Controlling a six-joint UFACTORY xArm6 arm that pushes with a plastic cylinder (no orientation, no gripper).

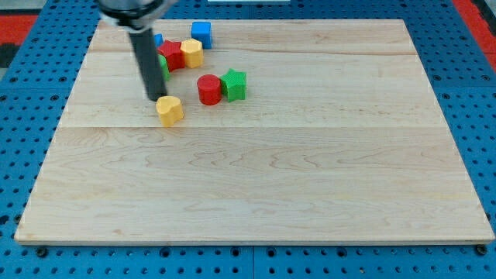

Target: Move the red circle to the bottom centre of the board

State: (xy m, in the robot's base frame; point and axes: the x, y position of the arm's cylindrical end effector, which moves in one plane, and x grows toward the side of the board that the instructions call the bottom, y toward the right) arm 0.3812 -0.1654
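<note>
The red circle point(208, 89) stands on the wooden board point(256, 178) in its upper left part, touching a green star point(234, 84) on its right. My tip point(154, 99) rests on the board just left of and above a yellow heart-shaped block point(169, 109), very close to it. The red circle lies about 70 pixels to the right of my tip. The rod rises from the tip toward the view's top and hides part of the block cluster behind it.
A cluster sits near the top left: a red block point(171, 55), a yellow block point(191, 53), a blue cube point(201, 33), a partly hidden green block point(163, 66) and a partly hidden blue block point(157, 40). Blue pegboard surrounds the board.
</note>
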